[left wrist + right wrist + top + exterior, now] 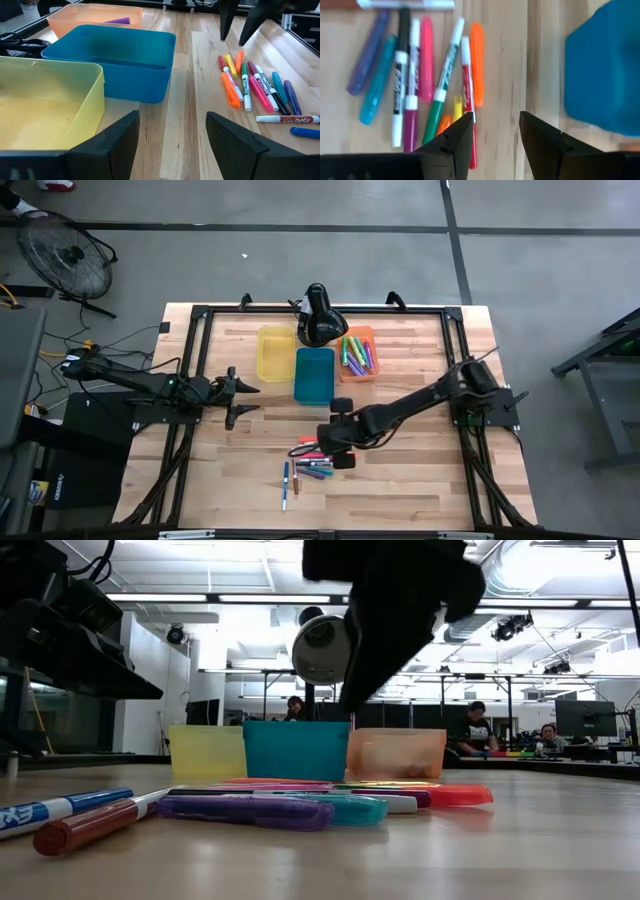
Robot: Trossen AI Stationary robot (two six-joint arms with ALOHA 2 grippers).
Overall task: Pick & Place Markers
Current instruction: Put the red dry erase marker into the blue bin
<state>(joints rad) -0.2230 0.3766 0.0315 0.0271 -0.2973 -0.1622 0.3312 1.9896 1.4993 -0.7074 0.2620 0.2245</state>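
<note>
The right gripper (341, 448) hangs with fingers parted and empty, just above the near edge of the markers (312, 458), which fan out ahead and to the left of its fingertips, their long axes roughly in line with its reach. The teal bin (314, 374) sits beside it. The left gripper (243, 400), fingers spread, waits well apart.

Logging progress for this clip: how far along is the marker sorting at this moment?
Partly done. Several markers already lie in the orange bin; the yellow bin and blue bin look empty. In hand: the right claw hangs open and empty above the loose pile on the table. That pile remains. The left claw waits open beside the yellow bin.
</note>
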